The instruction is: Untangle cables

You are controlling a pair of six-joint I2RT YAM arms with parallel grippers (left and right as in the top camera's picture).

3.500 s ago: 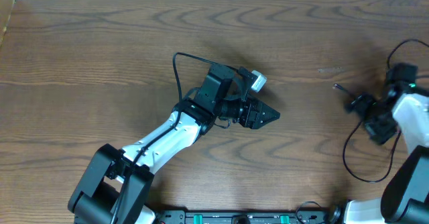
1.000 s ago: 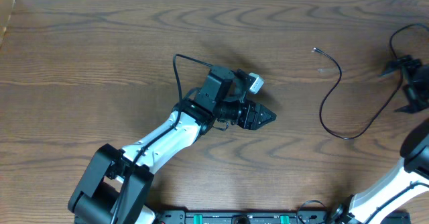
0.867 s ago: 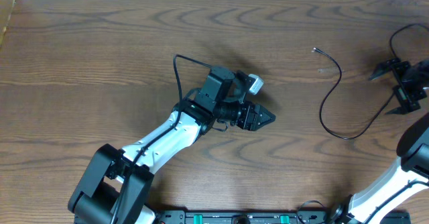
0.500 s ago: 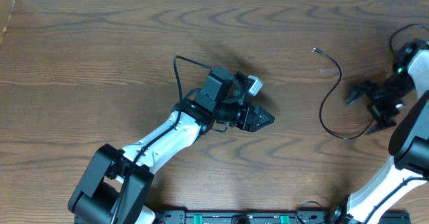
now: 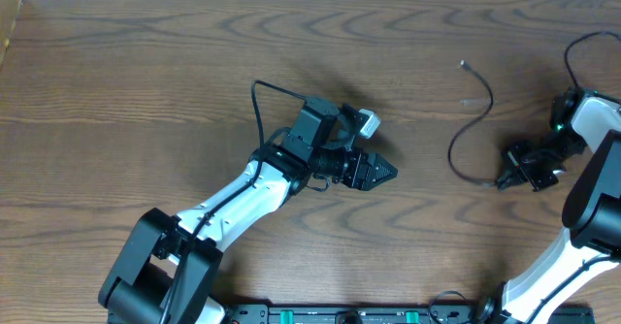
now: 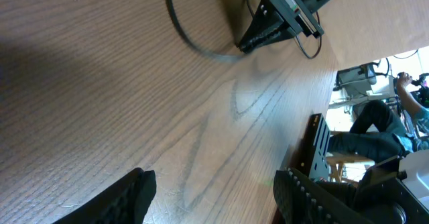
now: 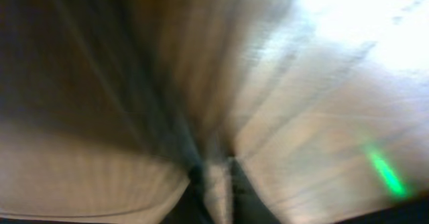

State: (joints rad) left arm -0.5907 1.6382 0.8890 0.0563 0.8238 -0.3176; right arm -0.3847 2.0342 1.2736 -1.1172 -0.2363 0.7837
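A thin black cable (image 5: 456, 135) lies at the right of the table, curving from its free plug end (image 5: 463, 64) down to my right gripper (image 5: 503, 178). That gripper's tips are closed together where the cable meets them, so it is shut on the cable. From the left wrist camera, the same cable (image 6: 179, 31) bends into the right gripper's pointed tips (image 6: 247, 44). The right wrist view is badly blurred; the right gripper (image 7: 216, 177) shows only as two dark fingers close together. My left gripper (image 5: 380, 172) hovers mid-table, open, with bare wood between its fingers (image 6: 134, 190).
The table (image 5: 146, 62) is dark wood with a pale edge along the back. A thick black wire (image 5: 257, 101) loops off the left arm. Beyond the table's far edge, the left wrist view shows a seated person (image 6: 375, 127) and equipment.
My right gripper swung in from the right edge toward the cable and went from open to shut on it. The cable's loop shifted slightly. The left arm stayed still.
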